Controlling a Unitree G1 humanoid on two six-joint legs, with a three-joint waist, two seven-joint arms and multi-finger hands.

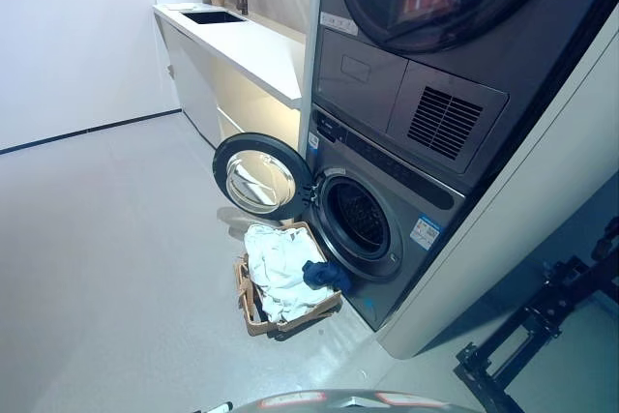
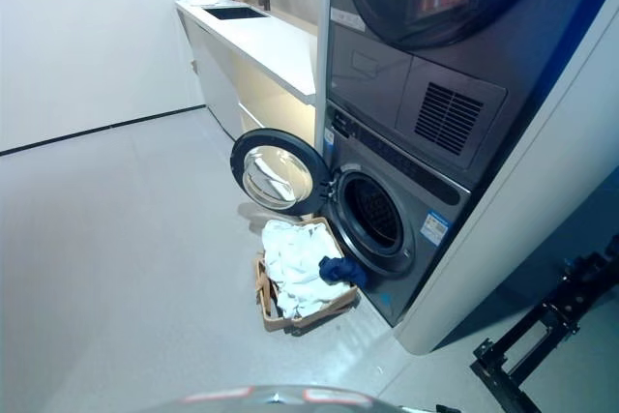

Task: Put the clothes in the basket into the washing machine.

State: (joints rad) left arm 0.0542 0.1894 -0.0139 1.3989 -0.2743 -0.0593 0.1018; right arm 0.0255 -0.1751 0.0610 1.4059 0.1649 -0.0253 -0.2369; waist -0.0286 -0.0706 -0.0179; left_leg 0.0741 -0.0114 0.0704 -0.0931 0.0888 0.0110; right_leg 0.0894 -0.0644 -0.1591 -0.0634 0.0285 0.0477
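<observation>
Grey floor: basket (image 1: 253, 311) w/ clothes (image 1: 279, 268) by open washing machine (image 1: 372, 224).

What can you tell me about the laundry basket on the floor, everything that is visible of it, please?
The basket is a low, tan, roughly rectangular box that looks woven or wooden. It stands upright on the grey floor, directly before the open washing machine and below its swung-out round door. It is heaped full: white clothes rise above its rim, and a dark blue garment lies on the side nearest the drum. No hand touches it.
</observation>
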